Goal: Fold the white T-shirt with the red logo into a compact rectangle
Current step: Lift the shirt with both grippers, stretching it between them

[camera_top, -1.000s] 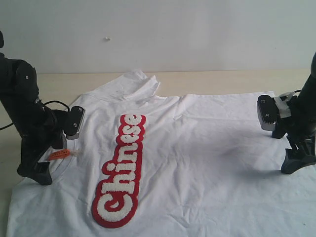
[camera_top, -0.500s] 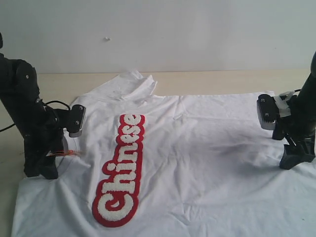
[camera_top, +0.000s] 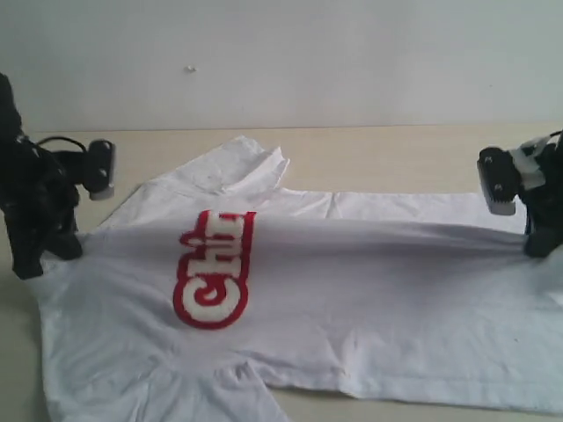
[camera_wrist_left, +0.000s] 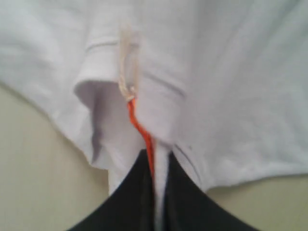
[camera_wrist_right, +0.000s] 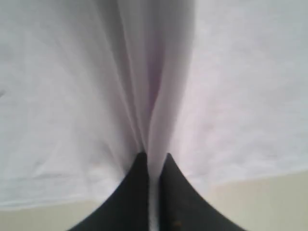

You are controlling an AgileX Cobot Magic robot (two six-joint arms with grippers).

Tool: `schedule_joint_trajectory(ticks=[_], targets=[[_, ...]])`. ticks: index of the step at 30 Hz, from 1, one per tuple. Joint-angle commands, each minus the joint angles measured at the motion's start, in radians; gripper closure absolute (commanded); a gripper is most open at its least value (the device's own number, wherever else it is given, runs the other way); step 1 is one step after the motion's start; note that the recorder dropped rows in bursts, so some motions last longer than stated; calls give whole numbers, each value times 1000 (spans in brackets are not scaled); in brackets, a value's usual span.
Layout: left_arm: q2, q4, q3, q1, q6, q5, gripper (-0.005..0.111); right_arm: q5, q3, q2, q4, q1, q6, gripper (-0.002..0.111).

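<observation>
Both hands are clenched on the white T-shirt [camera_top: 369, 290], which is raised in a ridge over the table [camera_top: 396, 149]. Our left hand [camera_wrist_left: 155, 159] pinches the collar fold at the orange neck tag [camera_wrist_left: 142, 130]; our right hand [camera_wrist_right: 153, 161] pinches the opposite edge. Risk: if we pull the span too taut, the thin pinch may slip and the fold would land crooked. One second earlier both hands stood released, the shirt lay flat and the red logo [camera_top: 214, 281] read whole; now only "Chi" shows.
</observation>
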Motion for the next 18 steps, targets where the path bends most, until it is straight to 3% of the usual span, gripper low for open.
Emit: schedule_joint_trajectory(ticks=[1, 3, 6, 10, 13, 18], targets=[[-145, -49, 10, 119, 11, 6, 107, -12, -4, -133, -62, -11, 35, 108], [-230, -177, 41, 169, 102, -6, 107, -14, -4, -189, -11, -11, 35, 108], [-293, -209, 85, 175, 118, -11, 107, 47, -4, -237, -50, -11, 47, 108], [-400, -111, 114, 158, 78, 69, 107, 90, -4, -334, -48, -11, 84, 108], [-498, -43, 114, 156, 35, 111, 107, 102, -4, -400, 56, -9, 70, 108], [-643, -48, 114, 156, 23, 178, 107, 158, -4, -511, 98, 9, 68, 108]])
